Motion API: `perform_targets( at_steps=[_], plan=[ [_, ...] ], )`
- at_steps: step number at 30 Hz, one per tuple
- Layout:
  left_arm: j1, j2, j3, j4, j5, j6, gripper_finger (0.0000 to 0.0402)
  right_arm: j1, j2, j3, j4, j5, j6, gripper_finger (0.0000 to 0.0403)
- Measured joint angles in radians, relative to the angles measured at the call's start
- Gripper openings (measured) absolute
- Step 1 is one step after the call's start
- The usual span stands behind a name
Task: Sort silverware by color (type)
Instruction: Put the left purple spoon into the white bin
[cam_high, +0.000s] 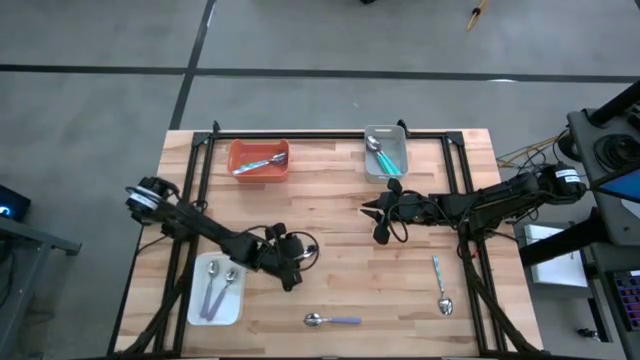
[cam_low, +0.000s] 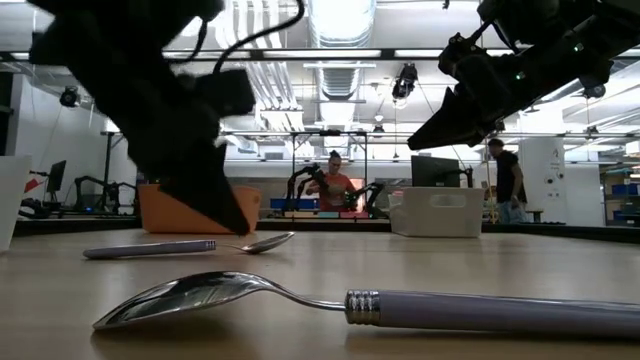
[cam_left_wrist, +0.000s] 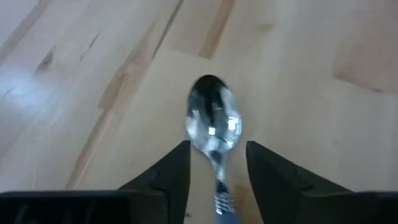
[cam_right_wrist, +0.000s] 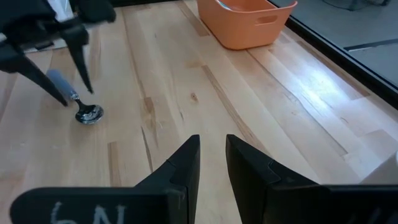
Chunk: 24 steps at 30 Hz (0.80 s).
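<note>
1. My left claw stood over the near middle of the light wooden bench, just beside the white rectangular tray.
2. Its two dark fingers were spread apart. A small spoon with a shiny metal bowl and a pale blue handle lay between them.
3. The left wrist view showed a gap on each side of that handle, so the left claw was open and not clamping the spoon.
4. The spoon's bowl rested on the bench. In the low view the whole spoon lay flat on the boards, with the fingertips just above its neck.
5. My right claw hung above the bench, near the grey rectangular tray. Its fingers were a narrow slit apart and nothing was between them.
6. Sorted silverware was located as follows:
   - the orange rectangular tray at the far edge held one pale-handled spoon;
   - the grey tray held teal-handled spoons;
   - the white tray held two lavender-handled spoons.
7. Loose silverware was located as follows:
   - a spoon with a lavender handle and a shiny bowl lay at the near edge, well apart from both claws;
   - a spoon with a teal handle lay toward the right side of the bench.
8. People stood in the room beyond the bench, far from both arms.
</note>
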Motion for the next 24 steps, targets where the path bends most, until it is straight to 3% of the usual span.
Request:
perform_targets(
  at_steps=[7, 13, 24],
  plan=[
    [0.006, 0.049, -0.066, 0.129, -0.005, -0.009, 0.0148, 0.000, 0.000, -0.001, 0.000, 0.000, 0.000, 0.0068],
    [0.006, 0.072, -0.061, 0.141, -0.020, -0.012, 0.0141, 0.000, 0.000, -0.002, 0.000, 0.000, 0.000, 0.0068],
    [0.007, 0.123, -0.058, 0.143, -0.053, -0.205, 0.0010, 0.000, 0.000, -0.005, 0.000, 0.000, -0.005, 0.0068]
  ],
)
